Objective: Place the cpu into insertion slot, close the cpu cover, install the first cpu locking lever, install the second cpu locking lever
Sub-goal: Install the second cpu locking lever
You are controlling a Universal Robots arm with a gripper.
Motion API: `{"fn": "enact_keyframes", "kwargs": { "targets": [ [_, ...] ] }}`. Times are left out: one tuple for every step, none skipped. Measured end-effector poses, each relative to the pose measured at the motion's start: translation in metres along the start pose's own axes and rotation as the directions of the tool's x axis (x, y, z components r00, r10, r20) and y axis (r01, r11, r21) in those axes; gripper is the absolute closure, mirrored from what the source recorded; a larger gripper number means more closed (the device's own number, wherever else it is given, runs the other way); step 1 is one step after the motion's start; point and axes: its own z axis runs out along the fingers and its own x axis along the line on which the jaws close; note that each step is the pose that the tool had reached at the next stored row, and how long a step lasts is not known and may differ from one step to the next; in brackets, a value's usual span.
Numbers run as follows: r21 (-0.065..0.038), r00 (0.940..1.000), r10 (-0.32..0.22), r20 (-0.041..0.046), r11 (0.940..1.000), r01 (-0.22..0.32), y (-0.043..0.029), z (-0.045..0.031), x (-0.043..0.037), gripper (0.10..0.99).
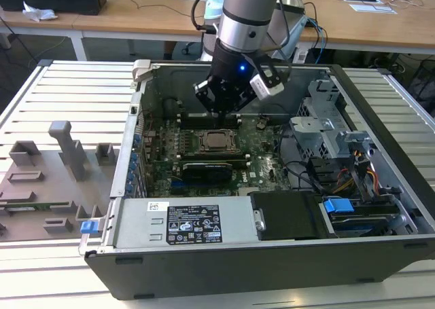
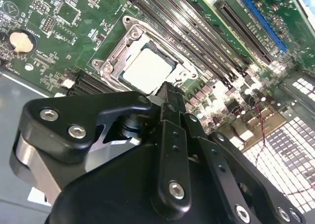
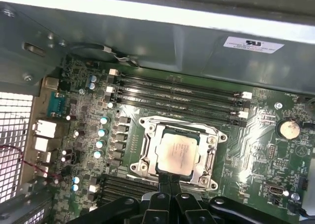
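I am holding the tool point(image 1: 219, 113) inside the open computer case point(image 1: 272, 255) on the table point(image 1: 68, 92), just above the insertion slot point(image 1: 216, 140), and its fingers point(image 3: 167, 182) are looking pressed together with nothing between them, though the wrist views are cutting them off low down. The cpu point(image 3: 178, 151) is sitting flat in the insertion slot with the cpu cover point(image 3: 147, 143) lying around it, beside the memory slots point(image 3: 177, 98); in the second wrist view the fingertips are reaching the cpu's point(image 2: 145, 69) near edge.
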Motion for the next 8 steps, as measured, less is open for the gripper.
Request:
{"fn": "enact_keyframes", "kwargs": {
  "targets": [
    [0.0,1.0,0.0,0.0001,1.0,0.0,0.0,-0.0004,0.0001,0.98],
    [0.0,1.0,0.0,0.0002,1.0,0.0,0.0,-0.0004,0.0,0.98],
    [0.0,1.0,0.0,0.0002,1.0,0.0,0.0,-0.0005,0.0001,0.98],
    [0.0,1.0,0.0,0.0,1.0,0.0,0.0,-0.0006,0.0001,0.98],
    [0.0,1.0,0.0,0.0,1.0,0.0,0.0,-0.0006,0.0001,0.98],
    [0.0,1.0,0.0,0.0,1.0,0.0,0.0,-0.0007,0.0001,0.98],
    [0.0,1.0,0.0,0.0,1.0,0.0,0.0,-0.0007,0.0001,0.98],
    [0.0,1.0,0.0,0.0,1.0,0.0,0.0,-0.0007,0.0001,0.98]
  ]
}}
